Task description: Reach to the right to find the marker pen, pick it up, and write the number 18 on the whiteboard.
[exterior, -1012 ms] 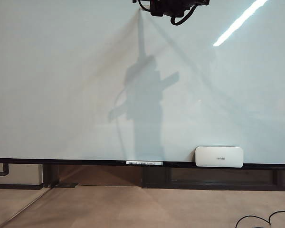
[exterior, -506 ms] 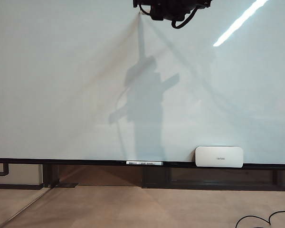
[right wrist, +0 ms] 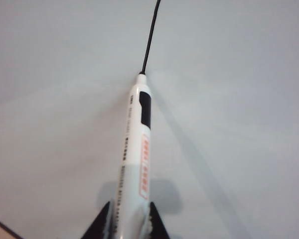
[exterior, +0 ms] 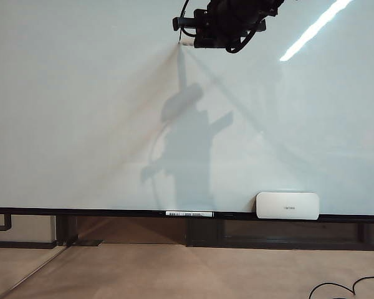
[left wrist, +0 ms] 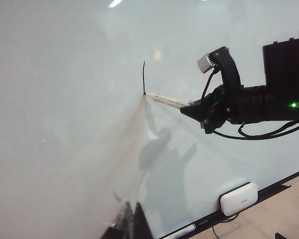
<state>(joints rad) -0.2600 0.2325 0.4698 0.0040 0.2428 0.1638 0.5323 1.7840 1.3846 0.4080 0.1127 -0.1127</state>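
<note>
The whiteboard (exterior: 81,124) fills nearly the whole scene, a glossy pale sheet with a dark rail along its lower edge. High on the board, the right arm's black gripper (left wrist: 192,107) reaches in from the board's right side, its jaws clamped on the marker pen (left wrist: 164,100). The pen's long axis lies almost level, slanting slightly upward toward its tip, which points to the left and presses against the board. From that contact point a single thin black stroke (left wrist: 143,77) rises up the board, the only mark of the number yet visible. The right wrist view looks down the white barrel (right wrist: 138,149), printed with red and black lettering, to the small black tip meeting the foot of the line (right wrist: 150,35). Low on the board, a white eraser (exterior: 287,205) sits on the rail, and a white barcode sticker is on the rail to the eraser's left. The left gripper shows only its dark fingertips, at the bottom edge of the left wrist view.
</note>
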